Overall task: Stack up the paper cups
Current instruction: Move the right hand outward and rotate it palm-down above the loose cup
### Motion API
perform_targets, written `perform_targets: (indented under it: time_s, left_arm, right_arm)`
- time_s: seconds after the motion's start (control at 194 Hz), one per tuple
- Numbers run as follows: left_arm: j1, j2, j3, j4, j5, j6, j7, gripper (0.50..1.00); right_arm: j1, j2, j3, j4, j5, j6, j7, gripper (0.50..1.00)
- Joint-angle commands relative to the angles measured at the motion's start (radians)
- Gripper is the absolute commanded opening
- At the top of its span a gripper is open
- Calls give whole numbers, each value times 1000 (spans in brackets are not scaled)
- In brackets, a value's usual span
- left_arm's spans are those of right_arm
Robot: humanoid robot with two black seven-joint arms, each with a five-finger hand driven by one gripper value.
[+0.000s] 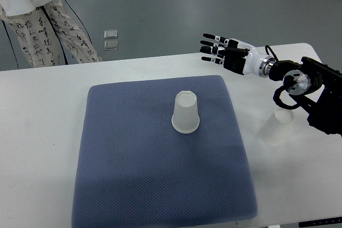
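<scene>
A white paper cup stands upside down near the middle of the blue-grey mat. A second white paper cup stands upside down on the white table to the right of the mat, just below my right forearm. My right hand is raised above the table's far edge, beyond the mat's upper right corner, fingers spread and pointing left, holding nothing. It is apart from both cups. My left arm does not show.
The white table carries the mat. A person in patterned trousers stands beyond the table's far left edge. A small shiny object lies on the grey floor behind the table.
</scene>
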Motion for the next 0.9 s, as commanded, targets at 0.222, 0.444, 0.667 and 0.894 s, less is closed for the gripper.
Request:
perform_targets:
  time_s: [0.222,0.444,0.667,0.894]
  left_arm:
    - [3,0,2,-4,0,0,0,1000]
    - [-28,0,3,4,-2,0,0,1000]
    - [-28,0,2,-1,0,0,0,1000]
    - [-28,0,2,2,0,0,0,1000]
  right_arm:
    - [1,-2,4,1,3,-1,0,926]
    - [4,-23,14,1,5,16,-2,926]
    - [6,-51,16,18,0,69,2,924]
    - [8,-112,16,46,-66,112,2,924]
